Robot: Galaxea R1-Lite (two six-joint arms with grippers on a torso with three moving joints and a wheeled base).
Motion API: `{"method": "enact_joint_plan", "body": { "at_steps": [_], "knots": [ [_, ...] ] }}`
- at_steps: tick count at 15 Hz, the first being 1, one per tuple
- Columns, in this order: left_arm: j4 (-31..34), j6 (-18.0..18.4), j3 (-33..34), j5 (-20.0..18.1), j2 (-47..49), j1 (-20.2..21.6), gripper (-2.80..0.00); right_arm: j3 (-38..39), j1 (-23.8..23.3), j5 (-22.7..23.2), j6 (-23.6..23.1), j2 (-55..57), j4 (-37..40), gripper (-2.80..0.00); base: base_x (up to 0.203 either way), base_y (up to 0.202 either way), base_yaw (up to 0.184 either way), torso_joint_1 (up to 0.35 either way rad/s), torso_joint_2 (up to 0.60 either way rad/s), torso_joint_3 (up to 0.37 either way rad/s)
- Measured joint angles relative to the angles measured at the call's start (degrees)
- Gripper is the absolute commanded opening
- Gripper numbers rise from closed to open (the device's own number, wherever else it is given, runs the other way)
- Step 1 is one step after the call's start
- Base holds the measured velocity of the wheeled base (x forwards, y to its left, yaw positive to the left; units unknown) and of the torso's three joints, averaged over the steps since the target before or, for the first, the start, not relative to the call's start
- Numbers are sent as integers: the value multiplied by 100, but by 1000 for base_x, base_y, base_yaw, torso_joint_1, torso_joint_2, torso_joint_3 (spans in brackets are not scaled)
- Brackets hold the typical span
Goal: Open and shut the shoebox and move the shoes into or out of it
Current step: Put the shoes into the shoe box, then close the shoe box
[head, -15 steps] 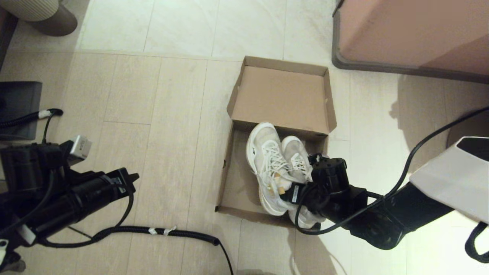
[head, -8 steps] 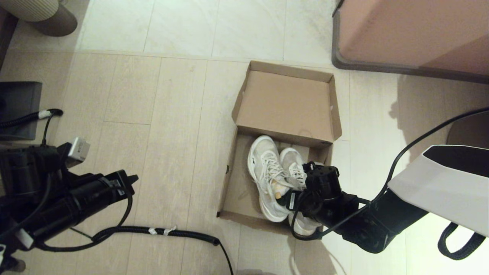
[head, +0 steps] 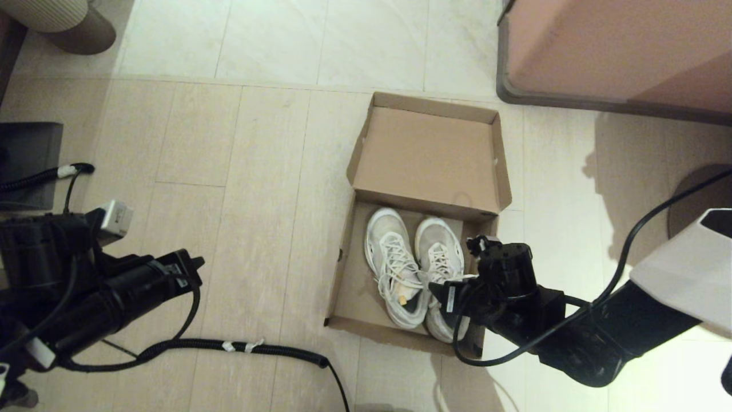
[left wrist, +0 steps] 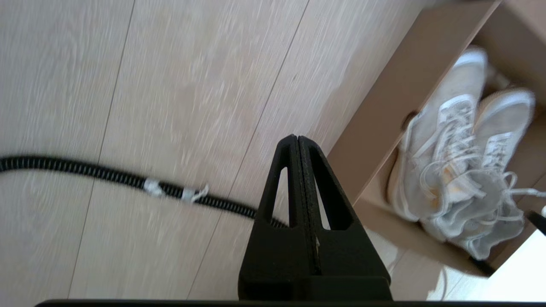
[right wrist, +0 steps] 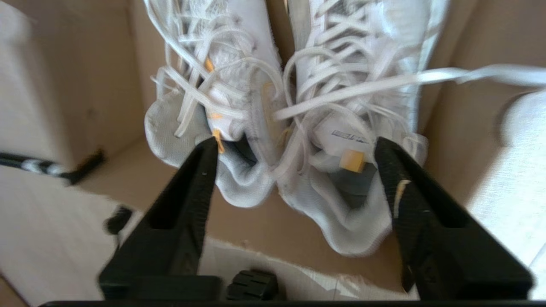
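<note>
The floor (head: 240, 171) was pale wood-look planking that gave way to lighter stone-like tile farther from the robot. Beyond and to the right of the right gripper (right wrist: 294, 147) stood a large pinkish-brown furniture block (head: 617, 51) on a grey base, cut off by the frame. A ribbed, rounded object (head: 57, 20) sat in the far left corner, only partly in view, and a dark flat item (head: 28, 163) lay at the left edge; what either was could not be made out. A black coiled cable (head: 229, 346) trailed across the planks just ahead of the left gripper (left wrist: 298, 145).

The shoebox (head: 349, 269) lay open on the floor, its lid folded flat away from the robot. The shoes (head: 412, 266) sat side by side inside it, toes pointing away from the right gripper, heels directly under it. That gripper hung over the near right part of the box with its fingers (right wrist: 196, 183) spread wide, one on either side of the two heel collars and gripping neither. One loose lace ran out past the right finger and off the picture. The near right corner of the box was in view beside the right arm.

The left gripper hovered over bare floor well to the left of the box, its fingers pressed together on nothing. The wrist views were blurred, so fine marks on the shoes could not be read.
</note>
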Motion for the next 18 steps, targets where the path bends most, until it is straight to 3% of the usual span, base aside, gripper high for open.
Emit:
{"method": "enact_joint_plan", "body": {
  "at_steps": [4,8,12,15,16,18],
  "knots": [
    [7,2,-592,7,140,-62,-280,696,-264,14,8,-1077,17,0,0,0,0,0,0,0],
    [-235,-41,-993,-28,770,-155,-280,1117,-994,97,-393,-1619,39,0,0,0,0,0,0,0],
    [-1183,-24,-1801,-61,2115,-204,-280,260,-1447,128,-625,-1263,351,0,0,0,0,0,0,0],
    [-1389,-20,-2609,-78,2920,-418,-280,-370,-1624,223,-638,-761,485,0,0,0,0,0,0,0],
    [-1394,-22,-2812,-83,3123,-519,-280,-564,-1672,291,-622,-600,496,-280,0,0,0,0,0,0],
    [-1379,-20,-3029,-53,3383,-777,-280,-703,-1731,412,-590,-415,493,-280,0,0,0,0,0,0]
  ]
}}
